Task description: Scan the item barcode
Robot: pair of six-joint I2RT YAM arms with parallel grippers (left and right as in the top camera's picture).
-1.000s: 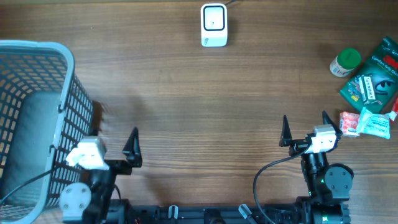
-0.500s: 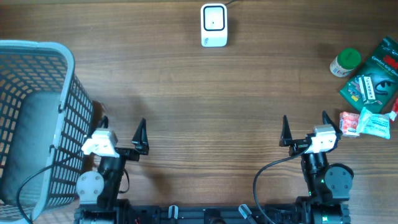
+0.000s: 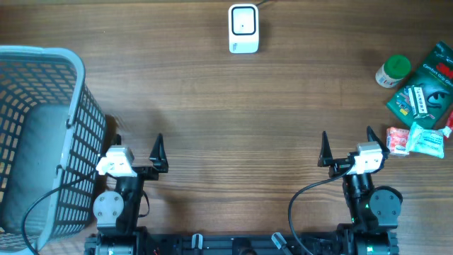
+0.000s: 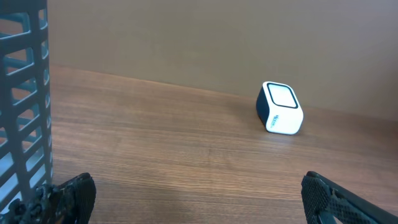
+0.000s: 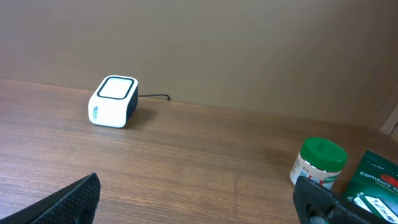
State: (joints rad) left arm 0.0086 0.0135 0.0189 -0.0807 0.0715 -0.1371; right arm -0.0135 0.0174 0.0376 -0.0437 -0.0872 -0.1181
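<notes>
Overhead, the left gripper [image 3: 138, 145] and right gripper [image 3: 346, 140] are both gaping wide, gripping nothing. The crinkly red-and-white plastic packet [image 3: 407, 139] is lying right of the white box-shaped barcode scanner [image 3: 243, 28], just beside the right gripper, making that arm nearer.

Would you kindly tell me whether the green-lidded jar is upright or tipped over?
Upright: the green-lidded jar stands on its base on the table, lid on top.

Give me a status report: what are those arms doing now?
Left gripper open, empty. Right gripper open, empty. Scanner free; green-lidded jar and packets lie untouched at right. Nothing in the way.
</notes>
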